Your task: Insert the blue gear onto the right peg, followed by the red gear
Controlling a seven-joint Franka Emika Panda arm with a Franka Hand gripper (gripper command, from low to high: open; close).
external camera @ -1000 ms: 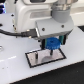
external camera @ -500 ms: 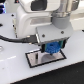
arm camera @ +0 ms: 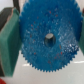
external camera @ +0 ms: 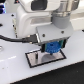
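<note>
The pincer [external camera: 51, 48] is closed on the blue gear [external camera: 51, 48], holding it flat just above the grey, black-rimmed plate [external camera: 34, 60] on the white surface [external camera: 15, 67]. In the exterior view the gear's flat face looks upward, so its axis runs roughly vertical. Up close, the blue gear [arm camera: 48, 38] is a finely toothed plastic disc with a small dark centre hole, and a green finger pad [arm camera: 9, 40] presses its rim. A peg is visible to the left of the gear.
</note>
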